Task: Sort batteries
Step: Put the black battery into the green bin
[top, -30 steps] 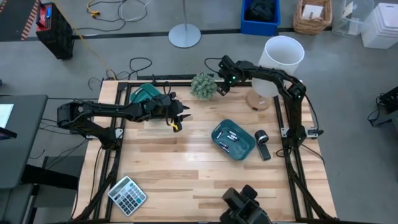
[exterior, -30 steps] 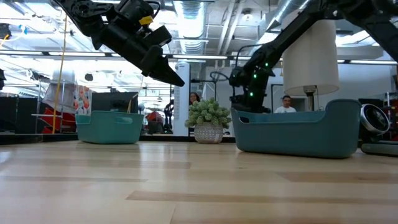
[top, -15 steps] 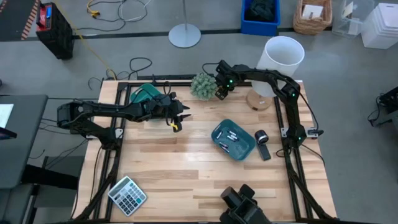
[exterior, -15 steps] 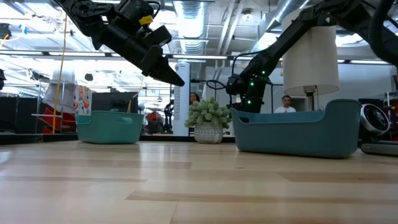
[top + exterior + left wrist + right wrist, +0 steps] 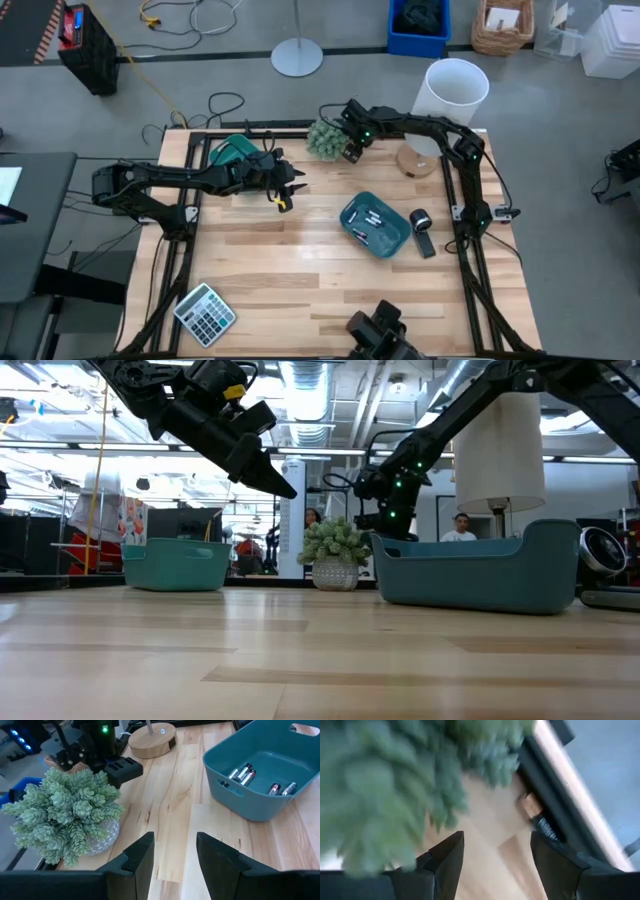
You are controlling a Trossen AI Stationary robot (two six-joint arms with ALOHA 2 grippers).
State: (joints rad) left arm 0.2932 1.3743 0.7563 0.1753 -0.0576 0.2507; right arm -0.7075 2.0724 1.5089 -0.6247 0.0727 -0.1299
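Up high, the left end effector hangs parted and empty; the right end effector, splayed wide, empty, hovers beside the plant.

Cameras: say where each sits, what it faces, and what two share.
High: overhead, facing down on the table; both arms show.
Low: table height, facing across; both arms enter from above.
Left wrist: looks past its open fingers at the plant and the tray of batteries.
Right wrist: open fingers near blurred foliage.
Both wrist views share the plant.
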